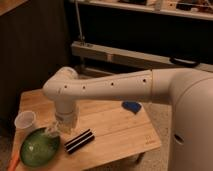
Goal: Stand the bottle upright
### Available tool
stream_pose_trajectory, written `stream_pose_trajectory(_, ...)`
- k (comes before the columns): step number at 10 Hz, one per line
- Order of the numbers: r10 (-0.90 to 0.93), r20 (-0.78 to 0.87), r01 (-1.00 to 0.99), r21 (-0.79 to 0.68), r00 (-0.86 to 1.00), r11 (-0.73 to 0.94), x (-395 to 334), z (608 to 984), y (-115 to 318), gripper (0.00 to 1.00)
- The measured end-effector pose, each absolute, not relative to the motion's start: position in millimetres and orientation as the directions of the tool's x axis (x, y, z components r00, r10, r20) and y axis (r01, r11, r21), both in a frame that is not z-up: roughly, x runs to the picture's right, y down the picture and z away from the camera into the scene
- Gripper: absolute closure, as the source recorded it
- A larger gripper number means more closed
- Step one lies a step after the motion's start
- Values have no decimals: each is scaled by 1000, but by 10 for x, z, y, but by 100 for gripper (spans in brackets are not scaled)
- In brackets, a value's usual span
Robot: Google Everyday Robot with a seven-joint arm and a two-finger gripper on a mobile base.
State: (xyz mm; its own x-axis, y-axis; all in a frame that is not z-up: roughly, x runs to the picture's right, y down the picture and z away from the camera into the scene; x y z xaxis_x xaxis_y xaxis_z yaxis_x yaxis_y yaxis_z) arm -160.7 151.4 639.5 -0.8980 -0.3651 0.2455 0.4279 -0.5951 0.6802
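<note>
My white arm reaches from the right across the wooden table [115,132]. Its wrist points down over the table's left part. The gripper [54,129] hangs at the right rim of a green dish [35,150]. A small whitish shape right under the wrist looks like the bottle [49,133]. The gripper hides most of it, so I cannot tell its pose or whether it is held.
A translucent plastic cup [25,121] stands left of the gripper. A flat black bar with white stripes [80,141] lies just right of the dish. A blue object [131,106] lies under my forearm. An orange thing [14,161] pokes out at the table's front left corner.
</note>
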Motion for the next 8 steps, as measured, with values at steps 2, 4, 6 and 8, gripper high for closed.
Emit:
stream_pose_trajectory(2, -385, 255, 450, 665, -887, -596, -1555, 6296, 1188, 65)
stream_pose_trajectory(4, -380, 288, 472, 641, -879, -605, -1512, 6254, 950, 65)
stream_pose_trajectory(6, -357, 352, 501, 608, -865, -616, -1365, 6386, 818, 65)
stream_pose_trajectory(8, -324, 429, 531, 571, -843, -626, -1130, 6635, 790, 65)
